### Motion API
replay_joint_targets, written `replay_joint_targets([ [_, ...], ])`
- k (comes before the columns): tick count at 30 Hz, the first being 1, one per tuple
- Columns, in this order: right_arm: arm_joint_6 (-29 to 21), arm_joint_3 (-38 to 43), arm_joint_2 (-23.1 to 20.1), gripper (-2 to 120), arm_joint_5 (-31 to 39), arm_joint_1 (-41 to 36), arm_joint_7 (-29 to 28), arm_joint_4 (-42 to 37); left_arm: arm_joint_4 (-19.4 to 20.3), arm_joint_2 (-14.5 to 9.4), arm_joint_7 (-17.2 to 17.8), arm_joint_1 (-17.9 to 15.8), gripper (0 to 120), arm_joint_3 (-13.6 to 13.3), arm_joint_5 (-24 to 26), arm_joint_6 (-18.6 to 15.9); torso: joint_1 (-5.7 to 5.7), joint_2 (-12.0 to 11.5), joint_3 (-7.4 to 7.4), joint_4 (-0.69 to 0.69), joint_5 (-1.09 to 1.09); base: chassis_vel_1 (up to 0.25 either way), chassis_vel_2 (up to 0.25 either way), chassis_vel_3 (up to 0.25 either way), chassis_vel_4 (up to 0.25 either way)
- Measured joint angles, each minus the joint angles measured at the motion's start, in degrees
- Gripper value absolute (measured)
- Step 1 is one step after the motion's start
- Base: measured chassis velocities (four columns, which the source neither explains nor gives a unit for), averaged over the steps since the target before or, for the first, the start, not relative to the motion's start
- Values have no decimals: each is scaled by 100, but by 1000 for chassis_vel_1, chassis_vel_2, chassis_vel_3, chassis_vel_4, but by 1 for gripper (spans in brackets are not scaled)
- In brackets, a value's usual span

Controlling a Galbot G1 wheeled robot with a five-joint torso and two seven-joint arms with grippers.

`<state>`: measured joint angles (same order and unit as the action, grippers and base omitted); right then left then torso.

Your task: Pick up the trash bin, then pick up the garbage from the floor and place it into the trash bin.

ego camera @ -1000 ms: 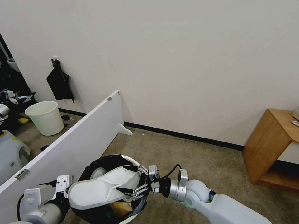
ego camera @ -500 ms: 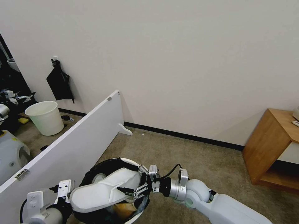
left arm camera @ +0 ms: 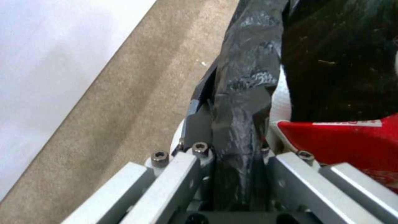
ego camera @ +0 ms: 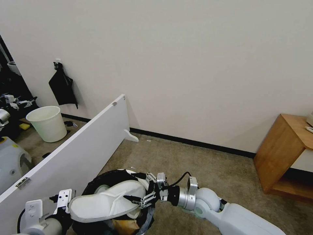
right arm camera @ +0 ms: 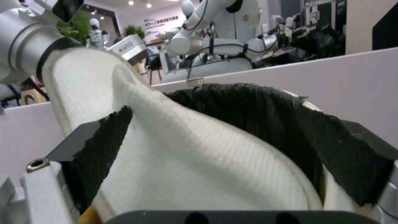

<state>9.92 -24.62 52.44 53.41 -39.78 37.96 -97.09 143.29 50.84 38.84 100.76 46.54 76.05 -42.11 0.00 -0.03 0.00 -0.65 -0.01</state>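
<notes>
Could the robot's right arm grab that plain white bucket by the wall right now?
Probably not: the right gripper is open at the slipper over the trash bin, and the white board stands before the bucket.

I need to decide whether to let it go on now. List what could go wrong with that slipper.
1. The slipper lies flat across the bin, wider than the opening; it may bridge the rim or slide off.
2. The left gripper holds the bin only by its bag-covered rim; pushing the slipper down could tilt the bin or slip the bag.
3. The bin already holds a brown bag, so little room seems left.
</notes>
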Motion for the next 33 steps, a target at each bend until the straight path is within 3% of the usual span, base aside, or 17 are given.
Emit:
replay_joint_targets([
  [33, 25, 128, -253, 100, -9, -162, 70, -264, -5, 111, 28, 13, 2, 40, 40, -3, 0, 0, 0, 0, 0, 0, 0, 0, 0],
])
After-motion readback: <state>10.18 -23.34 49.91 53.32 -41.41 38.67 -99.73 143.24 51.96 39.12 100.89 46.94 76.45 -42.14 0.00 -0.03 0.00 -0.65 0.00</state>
